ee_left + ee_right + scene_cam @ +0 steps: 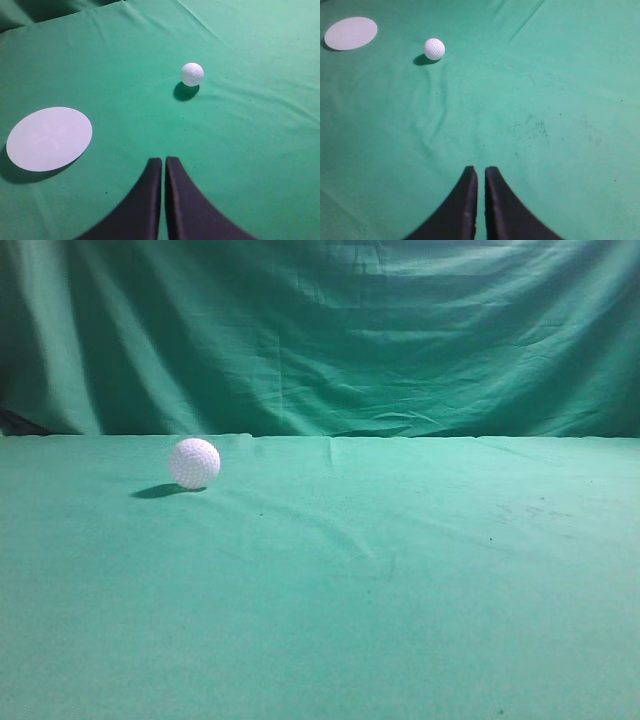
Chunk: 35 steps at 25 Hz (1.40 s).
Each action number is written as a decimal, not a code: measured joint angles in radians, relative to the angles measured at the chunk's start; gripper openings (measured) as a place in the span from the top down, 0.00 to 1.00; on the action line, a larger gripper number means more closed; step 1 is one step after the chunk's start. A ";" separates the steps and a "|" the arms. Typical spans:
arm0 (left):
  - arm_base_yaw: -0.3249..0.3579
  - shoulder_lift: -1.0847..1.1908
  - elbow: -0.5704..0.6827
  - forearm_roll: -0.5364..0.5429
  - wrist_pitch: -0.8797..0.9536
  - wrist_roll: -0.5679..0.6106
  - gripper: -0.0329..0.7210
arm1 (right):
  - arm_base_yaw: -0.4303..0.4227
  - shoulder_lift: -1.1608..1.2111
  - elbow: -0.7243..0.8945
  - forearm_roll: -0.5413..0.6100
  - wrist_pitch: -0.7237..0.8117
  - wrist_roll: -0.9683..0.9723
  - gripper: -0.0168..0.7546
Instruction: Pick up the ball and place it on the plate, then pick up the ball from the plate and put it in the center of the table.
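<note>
Both grippers hang clear of the work with nothing in them, the left gripper (163,165) and the right gripper (481,172) each with its black fingers pressed nearly together, so you are at the very first step, the pick not yet begun. Your ball (194,462) sits on the green table (400,570) left of the middle, apart from the white plate (49,138), which lies further left and out of the exterior view. For the next move you would likely use the left arm, being nearer: spread its fingers wider than the ball, bring them down to straddle it, and close gently, since a round ball on cloth may roll off at a touch.
</note>
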 joint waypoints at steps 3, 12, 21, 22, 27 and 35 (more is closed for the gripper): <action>0.000 0.000 0.000 0.000 0.000 0.000 0.96 | -0.047 0.000 0.000 -0.038 -0.017 -0.014 0.91; 0.000 0.000 0.000 0.000 0.000 0.000 0.96 | -0.378 -0.139 0.124 0.087 -0.254 -0.200 0.91; 0.000 0.000 0.000 0.000 0.000 0.000 0.96 | -0.665 -0.295 0.334 0.144 -0.344 -0.210 0.91; 0.000 0.000 0.000 0.000 0.000 0.000 0.96 | -0.688 -0.307 0.337 0.144 -0.344 -0.210 0.91; 0.000 0.000 0.000 0.000 -0.002 0.000 0.96 | -0.755 -0.347 0.338 0.152 -0.303 -0.212 0.91; 0.000 0.000 0.000 0.000 -0.002 0.000 0.96 | -0.759 -0.347 0.339 0.150 -0.231 -0.257 0.91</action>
